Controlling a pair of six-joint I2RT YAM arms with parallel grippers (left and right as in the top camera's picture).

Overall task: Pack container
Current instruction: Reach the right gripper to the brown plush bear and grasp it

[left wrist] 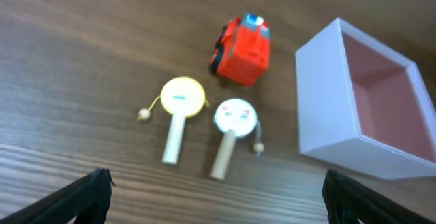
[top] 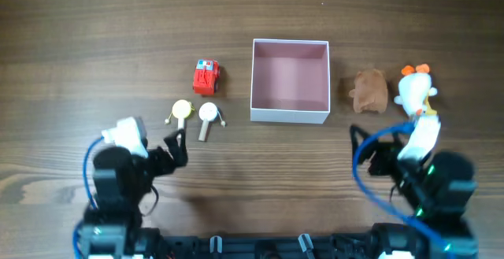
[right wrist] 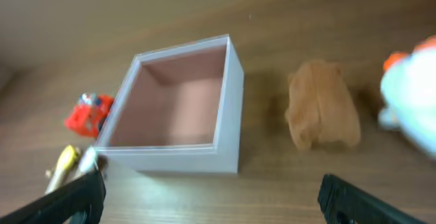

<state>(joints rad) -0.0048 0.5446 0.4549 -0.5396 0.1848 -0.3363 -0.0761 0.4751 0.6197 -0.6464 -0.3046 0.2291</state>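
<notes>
Nothing was packed yet. The square white box with pink interior (top: 289, 116) stood empty in the middle of the table. All 5 toys lay outside it: red plastic car (top: 206, 76), yellow rattle drum (top: 182, 109), white rattle drum (top: 209, 112), brown plush animal (top: 369, 90), white bird toy (top: 415, 90). My left jaws and right jaws were spread, holding nothing.

Container (left wrist: 327, 101) right side cut off; white bird toy (right wrist: 411, 94) blurred.

The table (top: 79, 38) is dark wood grain with a faint sheen. The container (top: 288, 116) looks like matt card, white outside and dusty pink within. The red toy car (top: 206, 76) is glossy plastic. The yellow-faced rattle (top: 182, 109) and white-faced rattle (top: 208, 113) have pale bare-wood handles. The brown toy (top: 369, 90) looks soft and plush, the white bird toy (top: 414, 90) smooth.
</notes>
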